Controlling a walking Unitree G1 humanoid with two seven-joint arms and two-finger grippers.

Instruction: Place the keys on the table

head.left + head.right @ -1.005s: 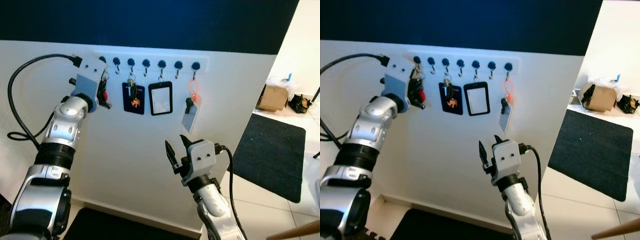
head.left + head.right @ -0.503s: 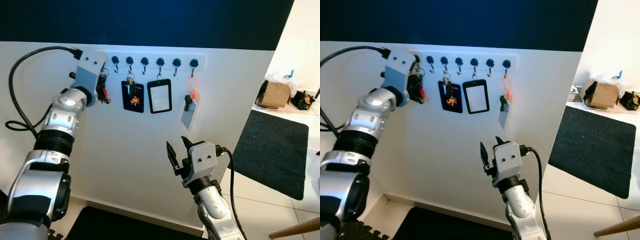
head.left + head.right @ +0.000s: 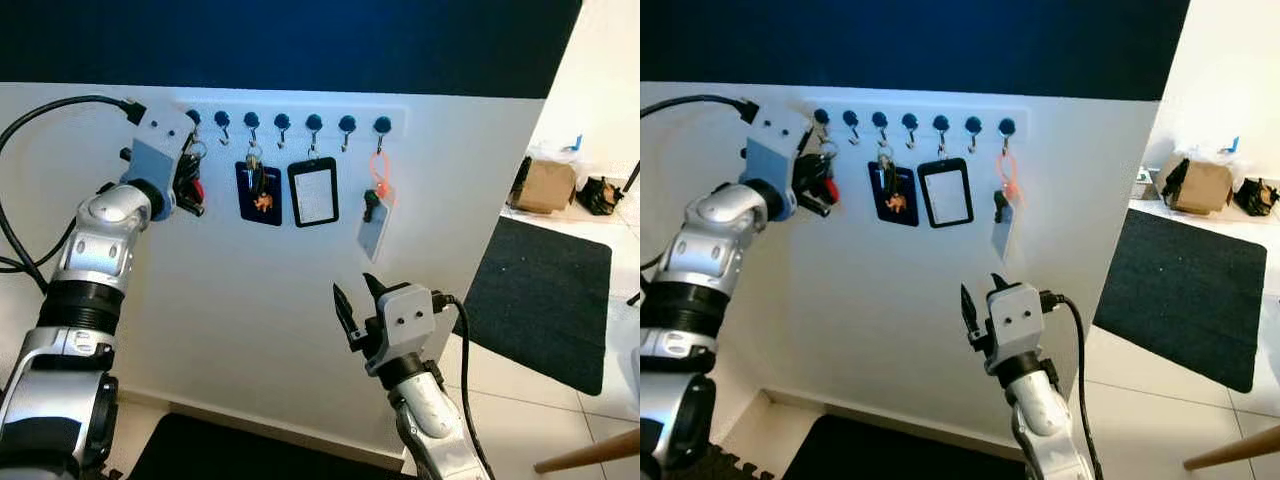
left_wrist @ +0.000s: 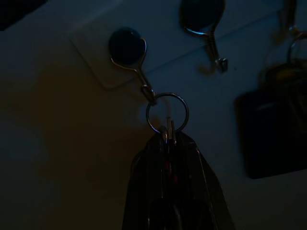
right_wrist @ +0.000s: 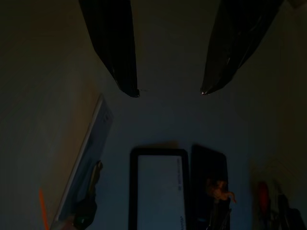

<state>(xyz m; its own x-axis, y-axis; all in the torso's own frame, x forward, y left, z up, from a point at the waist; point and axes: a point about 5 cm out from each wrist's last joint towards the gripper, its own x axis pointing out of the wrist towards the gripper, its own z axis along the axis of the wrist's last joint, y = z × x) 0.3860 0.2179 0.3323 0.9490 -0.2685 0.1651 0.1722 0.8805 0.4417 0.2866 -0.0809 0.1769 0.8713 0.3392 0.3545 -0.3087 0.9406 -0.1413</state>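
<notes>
Very dark. Right hand [image 5: 169, 91] with its two black fingers [image 5: 115, 45] spread apart, nothing between them, aimed at a pale wall [image 5: 168, 120]. Hanging on the wall beyond the tips: black-framed badge holder [image 5: 158, 189] with a pale insert, a dark card holder [image 5: 209, 179] just beside it carrying a small orange figure [image 5: 219, 190], a tilted light tag [image 5: 84, 165] with an orange strap [image 5: 44, 206]. Red-accented keys [image 5: 266, 201] near the edge, barely visible.

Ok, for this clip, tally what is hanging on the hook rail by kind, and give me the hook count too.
Hooks: 7
Key bunches: 1, the keys, held by the left gripper
Dark blue pouch: 1
Black-framed badge holder: 1
Clear card holder on an orange loop: 1
Total hanging items: 4
</notes>
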